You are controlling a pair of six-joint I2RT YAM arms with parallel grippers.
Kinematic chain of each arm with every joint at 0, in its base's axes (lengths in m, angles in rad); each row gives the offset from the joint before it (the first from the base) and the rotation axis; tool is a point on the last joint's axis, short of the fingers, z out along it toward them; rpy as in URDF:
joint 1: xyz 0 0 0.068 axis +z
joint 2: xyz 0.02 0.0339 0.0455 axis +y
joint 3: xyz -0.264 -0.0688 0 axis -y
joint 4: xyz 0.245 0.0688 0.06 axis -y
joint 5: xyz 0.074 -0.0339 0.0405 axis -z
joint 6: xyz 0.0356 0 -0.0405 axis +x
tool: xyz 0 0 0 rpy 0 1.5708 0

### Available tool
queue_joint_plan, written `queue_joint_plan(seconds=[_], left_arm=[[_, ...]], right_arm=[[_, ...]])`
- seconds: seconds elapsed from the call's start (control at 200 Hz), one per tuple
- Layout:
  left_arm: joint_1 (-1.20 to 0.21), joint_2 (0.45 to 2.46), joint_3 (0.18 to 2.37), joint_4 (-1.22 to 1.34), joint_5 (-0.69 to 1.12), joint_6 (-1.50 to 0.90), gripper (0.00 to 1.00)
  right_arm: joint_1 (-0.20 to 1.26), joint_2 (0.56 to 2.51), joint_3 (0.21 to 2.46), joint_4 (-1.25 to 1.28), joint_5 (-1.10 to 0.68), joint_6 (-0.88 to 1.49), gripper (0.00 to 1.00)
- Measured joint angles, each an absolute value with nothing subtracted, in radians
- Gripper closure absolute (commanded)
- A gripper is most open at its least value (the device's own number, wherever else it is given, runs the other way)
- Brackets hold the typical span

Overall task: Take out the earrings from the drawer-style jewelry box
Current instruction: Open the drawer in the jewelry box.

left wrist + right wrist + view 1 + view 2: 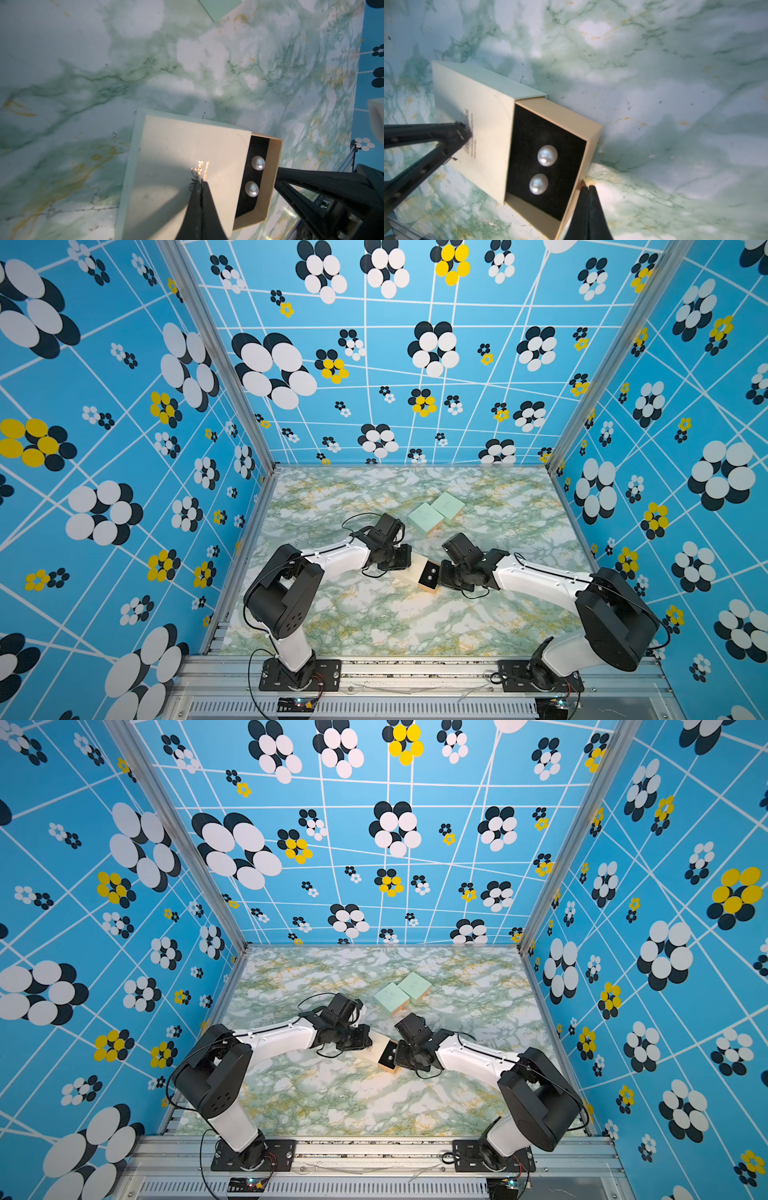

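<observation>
The drawer-style jewelry box [417, 569] lies mid-table, a cream sleeve [477, 116] with its drawer [589, 133] slid partly out. On the drawer's black pad sit the earrings, two pearl studs [547, 155] [538, 184], also seen in the left wrist view [258, 163] [251, 189]. My left gripper [202, 181] is shut, its tips pressing down on the sleeve's top [176, 158]. My right gripper [588, 186] is shut against the drawer's front wall, with a small orange pull tab [582, 183] at its tips. In both top views the arms meet over the box [388, 1057].
Two mint-green square boxes [424, 516] [448, 506] lie side by side just behind the jewelry box, close to both wrists. The marble-patterned table [374, 614] is walled in by blue flowered panels [124, 448] on three sides.
</observation>
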State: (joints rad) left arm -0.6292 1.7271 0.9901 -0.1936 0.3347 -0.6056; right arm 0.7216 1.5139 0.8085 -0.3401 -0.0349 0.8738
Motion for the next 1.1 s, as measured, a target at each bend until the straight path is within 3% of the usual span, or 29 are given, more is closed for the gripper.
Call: queue_joint_plan(seconds=[0.25, 0.49, 0.71, 1.099], left_arm=[[-0.629, 1.727, 0.990, -0.194, 0.336, -0.606, 1.00], [-0.628, 1.728, 0.990, -0.194, 0.338, -0.603, 1.00], [-0.627, 1.728, 0.990, -0.194, 0.339, -0.602, 1.00], [-0.627, 1.728, 0.991, -0.194, 0.340, -0.601, 1.00]], right_arm=[[0.722, 1.470, 0.809, -0.382, -0.021, 0.816, 0.71], [0.722, 1.388, 0.848, -0.406, -0.006, 0.682, 0.70], [0.722, 1.471, 0.976, -0.428, -0.036, 0.598, 0.75], [0.744, 1.549, 0.977, -0.430, -0.088, 0.606, 0.77]])
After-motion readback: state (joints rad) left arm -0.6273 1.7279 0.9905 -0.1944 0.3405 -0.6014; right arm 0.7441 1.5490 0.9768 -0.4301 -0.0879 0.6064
